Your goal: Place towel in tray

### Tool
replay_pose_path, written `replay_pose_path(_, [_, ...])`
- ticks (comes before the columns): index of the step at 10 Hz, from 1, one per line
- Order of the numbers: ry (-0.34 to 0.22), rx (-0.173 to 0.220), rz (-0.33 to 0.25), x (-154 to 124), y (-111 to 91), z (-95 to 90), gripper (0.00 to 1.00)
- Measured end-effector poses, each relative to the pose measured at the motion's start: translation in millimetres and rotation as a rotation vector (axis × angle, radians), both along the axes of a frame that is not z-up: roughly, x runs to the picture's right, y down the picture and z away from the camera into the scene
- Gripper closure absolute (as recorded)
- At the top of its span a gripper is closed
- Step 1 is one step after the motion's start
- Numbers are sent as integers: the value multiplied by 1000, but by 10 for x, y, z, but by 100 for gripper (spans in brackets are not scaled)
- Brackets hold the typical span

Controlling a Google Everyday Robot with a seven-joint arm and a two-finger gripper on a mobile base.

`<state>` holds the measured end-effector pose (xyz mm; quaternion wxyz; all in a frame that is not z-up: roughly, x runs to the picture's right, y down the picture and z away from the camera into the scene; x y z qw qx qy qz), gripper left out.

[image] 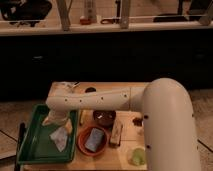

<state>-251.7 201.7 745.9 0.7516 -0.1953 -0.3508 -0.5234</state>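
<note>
Towel [60, 137] lies crumpled, pale, in the green tray [29, 146], toward the tray's right wall and about midway along its length. The tray sits at the near left corner of the wooden table [114, 158], and its left half is bare green floor. Just right of the tray stands an orange bowl [81, 143] holding a blue sponge [95, 140]. A wooden block [116, 134] lies beside the bowl, and a pale green round object [136, 156] sits near the table's front edge, close to the robot's white body.

The gripper [55, 118] hangs over the tray's far half, directly above the towel. It is open; whether it touches the cloth cannot be told. The white arm [100, 100] reaches from right to left across the middle of the table, passing over a dark bowl [105, 118].

Beyond the table's far edge, there is a dark cabinet front [125, 55]. A light counter [150, 26] runs on top of the cabinet and carries a bottle [89, 10], whose label cannot be made out.
</note>
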Motion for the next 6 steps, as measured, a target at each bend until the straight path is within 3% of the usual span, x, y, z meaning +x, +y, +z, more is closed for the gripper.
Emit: replay_pose_path(6, [-3, 8, -1, 35, -72, -11, 20])
